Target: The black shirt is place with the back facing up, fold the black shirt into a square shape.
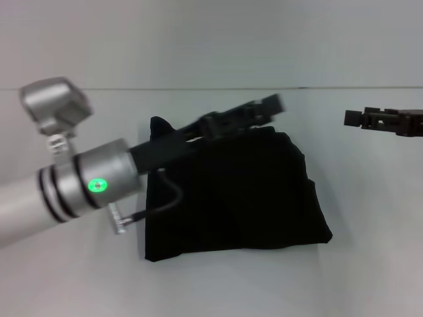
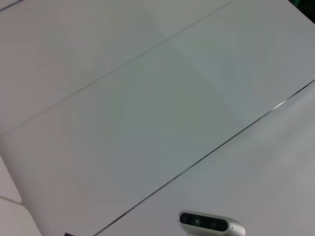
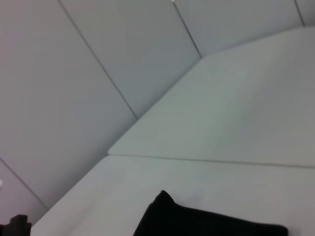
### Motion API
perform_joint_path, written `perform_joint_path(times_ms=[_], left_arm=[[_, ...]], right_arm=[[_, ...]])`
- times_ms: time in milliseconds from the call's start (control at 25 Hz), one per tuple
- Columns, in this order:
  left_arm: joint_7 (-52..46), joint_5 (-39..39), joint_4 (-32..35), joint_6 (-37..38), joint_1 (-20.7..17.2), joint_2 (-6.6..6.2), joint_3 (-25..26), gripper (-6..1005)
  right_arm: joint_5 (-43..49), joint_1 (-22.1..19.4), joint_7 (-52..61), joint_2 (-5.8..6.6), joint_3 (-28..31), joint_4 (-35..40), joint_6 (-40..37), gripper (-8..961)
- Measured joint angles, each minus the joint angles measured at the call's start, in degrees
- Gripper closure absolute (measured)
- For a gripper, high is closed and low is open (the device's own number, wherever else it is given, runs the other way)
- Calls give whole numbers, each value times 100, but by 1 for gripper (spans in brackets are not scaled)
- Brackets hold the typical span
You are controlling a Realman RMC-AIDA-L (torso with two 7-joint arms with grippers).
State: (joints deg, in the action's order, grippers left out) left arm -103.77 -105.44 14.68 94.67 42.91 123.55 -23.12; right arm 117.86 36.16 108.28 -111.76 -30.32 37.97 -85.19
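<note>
Left gripper (image 1: pixel 268 105) reaches over the far edge of the folded, plain matte black fabric shirt (image 1: pixel 241 195) on the white table (image 1: pixel 370 264); whether its fingers are parted I cannot tell. Right gripper (image 1: pixel 360 118) hovers well apart, state likewise unclear. Of the wrist views, only the right one shows a shirt corner (image 3: pixel 206 220).

Plain matte black soft fabric shirt (image 1: pixel 238 195), no print, no pattern. Smooth white bench (image 1: pixel 370 264), unmarked. Rigid black left end effector (image 1: pixel 274 104) on a brushed silver arm with black rings and a glowing green light. Rigid black right end effector (image 1: pixel 353 118).
</note>
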Motion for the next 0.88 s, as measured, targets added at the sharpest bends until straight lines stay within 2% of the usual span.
perform_joint_path(times_ms=[120, 280, 400, 640, 720, 880], left_arm=[[5, 9, 265, -180, -238, -101, 29, 426], [22, -46, 662, -1154, -439, -229, 6, 248], [23, -92, 796, -1562, -453, -238, -9, 129], [-44, -310, 1057, -2892, -302, -319, -98, 47], [-173, -468, 1070, -3268, -197, -353, -169, 51], [-1172, -1059, 1064, -4454, 121, -407, -750, 59]], right_arm=[[187, 83, 342, 38, -6, -39, 100, 72], [884, 357, 1025, 48, -10, -285, 546, 74], [1051, 445, 1172, 53, -10, -423, 712, 77], [1153, 570, 1362, 36, -17, -637, 940, 81], [1136, 577, 1374, 19, -17, -640, 937, 82], [1121, 583, 1377, 3, -12, -642, 984, 85]])
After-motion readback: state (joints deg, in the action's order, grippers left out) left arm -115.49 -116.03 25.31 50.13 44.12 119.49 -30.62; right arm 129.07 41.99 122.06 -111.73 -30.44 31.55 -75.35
